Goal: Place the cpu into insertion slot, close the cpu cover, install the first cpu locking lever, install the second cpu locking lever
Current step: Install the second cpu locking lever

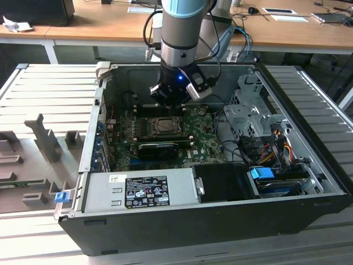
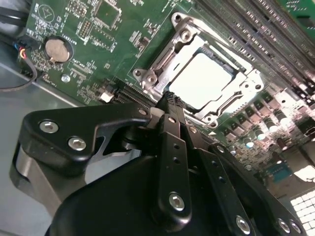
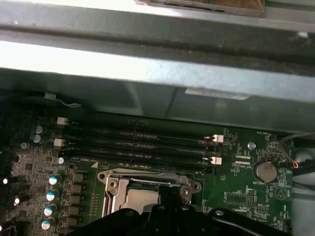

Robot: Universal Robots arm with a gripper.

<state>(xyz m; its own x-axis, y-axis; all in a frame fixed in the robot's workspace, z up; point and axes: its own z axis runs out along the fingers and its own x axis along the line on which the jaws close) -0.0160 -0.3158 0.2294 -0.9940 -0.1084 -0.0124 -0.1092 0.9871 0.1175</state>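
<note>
The cpu [image 2: 199, 81] lies flat in the insertion slot [image 1: 164, 126] on the green board, its pale metal top showing. The cpu cover [image 2: 162, 54], a thin metal frame, lies down around it, its window leaving the chip bare. In the first wrist view the cpu [image 3: 138, 200] sits inside the cpu cover [image 3: 147, 177]. My gripper [image 1: 170, 105] hangs just above the slot's far edge in the exterior view. Its black fingertips [image 2: 170, 98] are pressed together at the frame's edge, shut with nothing seen between them. The gripper [image 3: 165, 199] partly covers the socket.
An open computer case stands on a grey slatted table [image 1: 49, 88]. A power supply [image 1: 146, 190] and a long black card [image 1: 160, 148] lie in front of the socket; a drive cage [image 1: 248, 118] and cables [image 1: 276, 138] are at the exterior view's right. Memory slots [image 3: 162, 142] and a coin battery [image 2: 58, 49] lie near the socket.
</note>
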